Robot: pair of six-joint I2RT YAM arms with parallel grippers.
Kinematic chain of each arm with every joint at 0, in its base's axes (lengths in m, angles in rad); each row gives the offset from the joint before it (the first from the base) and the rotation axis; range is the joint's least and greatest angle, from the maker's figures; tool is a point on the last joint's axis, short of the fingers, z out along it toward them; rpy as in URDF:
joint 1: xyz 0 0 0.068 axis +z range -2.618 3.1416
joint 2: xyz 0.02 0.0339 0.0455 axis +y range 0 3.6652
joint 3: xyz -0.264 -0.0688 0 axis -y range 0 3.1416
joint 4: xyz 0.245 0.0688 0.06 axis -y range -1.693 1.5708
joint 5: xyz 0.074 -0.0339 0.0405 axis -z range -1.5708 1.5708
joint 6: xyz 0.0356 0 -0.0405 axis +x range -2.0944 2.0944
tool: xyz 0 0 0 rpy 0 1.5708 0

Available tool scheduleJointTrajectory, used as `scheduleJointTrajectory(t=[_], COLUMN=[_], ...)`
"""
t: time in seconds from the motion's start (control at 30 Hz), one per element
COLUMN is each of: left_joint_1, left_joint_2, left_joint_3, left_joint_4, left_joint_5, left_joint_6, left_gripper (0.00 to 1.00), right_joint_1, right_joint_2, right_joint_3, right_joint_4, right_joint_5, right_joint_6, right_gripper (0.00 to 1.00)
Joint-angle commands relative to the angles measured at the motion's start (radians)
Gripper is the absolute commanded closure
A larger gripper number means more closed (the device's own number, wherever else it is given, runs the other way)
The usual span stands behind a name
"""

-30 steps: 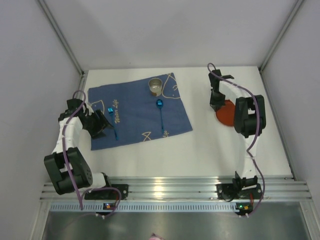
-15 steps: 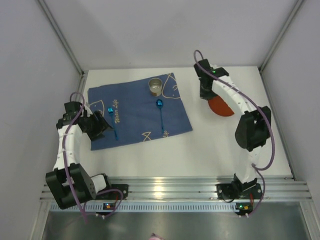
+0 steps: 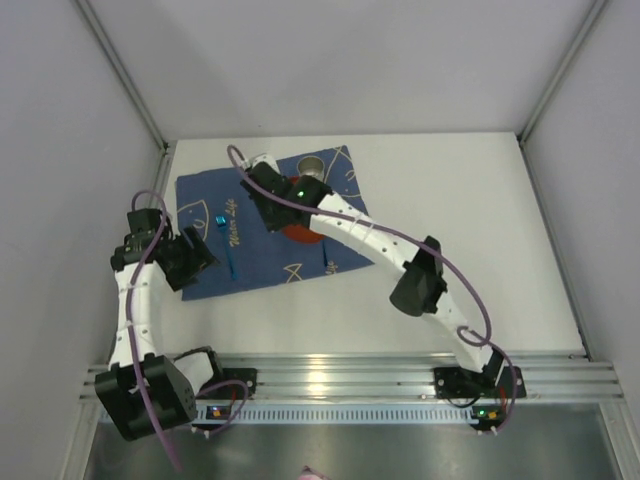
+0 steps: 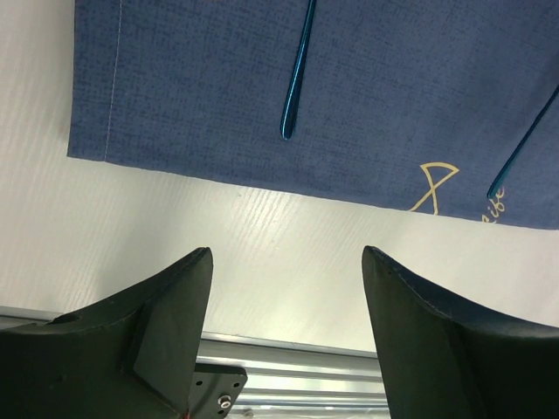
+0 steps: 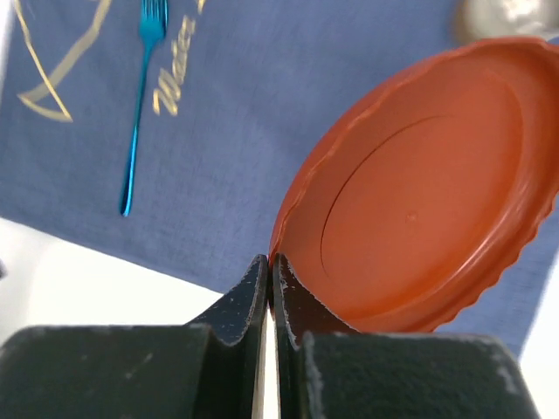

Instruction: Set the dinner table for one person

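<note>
We see the right gripper clamped on the rim of the red plate, above the blue cloth. The left gripper stands wide apart and empty. Beneath both lies the dinner table, plain matte white.

Left arm: rises from its base at the near left, elbow folded, wrist turned inward toward centre. Left pincer: jaws apart with a wide gap, nothing between them, both fingers hanging above the surface.

Right arm: stretched long from the near right base, diagonally across to the far left of centre, elbow raised mid-span. Right pincer: jaws pressed together, pinching the rim of a red plate, which sits tilted.
</note>
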State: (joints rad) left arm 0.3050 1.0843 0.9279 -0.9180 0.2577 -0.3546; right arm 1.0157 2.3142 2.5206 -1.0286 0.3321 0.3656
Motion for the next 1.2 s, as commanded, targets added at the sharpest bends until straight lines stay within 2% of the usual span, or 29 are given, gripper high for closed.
scheduleJointTrajectory(t=[0.0, 0.3, 0.47, 0.77, 0.83, 0.87, 0.93, 1.03, 1.07, 1.17], left_joint_1=[-0.027, -0.078, -0.122, -0.148, -0.158, -0.164, -0.167, -0.167, -0.168, -0.168], left_joint_2=[-0.032, -0.024, -0.02, -0.001, 0.003, 0.003, 0.006, 0.006, 0.003, 0.003], left_joint_3=[-0.003, -0.006, 0.006, 0.003, 0.003, 0.003, 0.0, 0.0, 0.0, 0.0], left_joint_4=[-0.019, -0.012, -0.035, -0.032, -0.036, -0.035, -0.032, -0.031, -0.03, -0.031], left_joint_5=[-0.052, -0.08, -0.141, -0.153, -0.156, -0.163, -0.169, -0.175, -0.178, -0.187], left_joint_6=[-0.021, -0.03, -0.056, -0.063, -0.064, -0.067, -0.069, -0.07, -0.072, -0.075], left_gripper=[0.25, 0.24, 0.25, 0.24, 0.24, 0.24, 0.24, 0.24, 0.24, 0.24], right_joint_1=[0.017, 0.026, 0.02, 0.021, 0.02, 0.021, 0.02, 0.017, 0.015, 0.011], right_joint_2=[0.056, 0.157, 0.188, 0.22, 0.234, 0.234, 0.228, 0.214, 0.209, 0.191], right_joint_3=[0.006, 0.026, 0.032, -0.039, -0.045, -0.043, -0.048, -0.048, -0.048, -0.046], right_joint_4=[0.076, 0.288, 0.396, 0.423, 0.449, 0.453, 0.466, 0.486, 0.49, 0.498], right_joint_5=[-0.034, -0.081, -0.094, -0.188, -0.252, -0.26, -0.252, -0.231, -0.223, -0.2], right_joint_6=[-0.014, -0.037, -0.028, 0.029, 0.035, 0.036, 0.047, 0.049, 0.047, 0.039], right_gripper=[1.0, 1.0, 1.0, 0.98, 0.93, 0.87, 0.83, 0.66, 0.49, 0.35])
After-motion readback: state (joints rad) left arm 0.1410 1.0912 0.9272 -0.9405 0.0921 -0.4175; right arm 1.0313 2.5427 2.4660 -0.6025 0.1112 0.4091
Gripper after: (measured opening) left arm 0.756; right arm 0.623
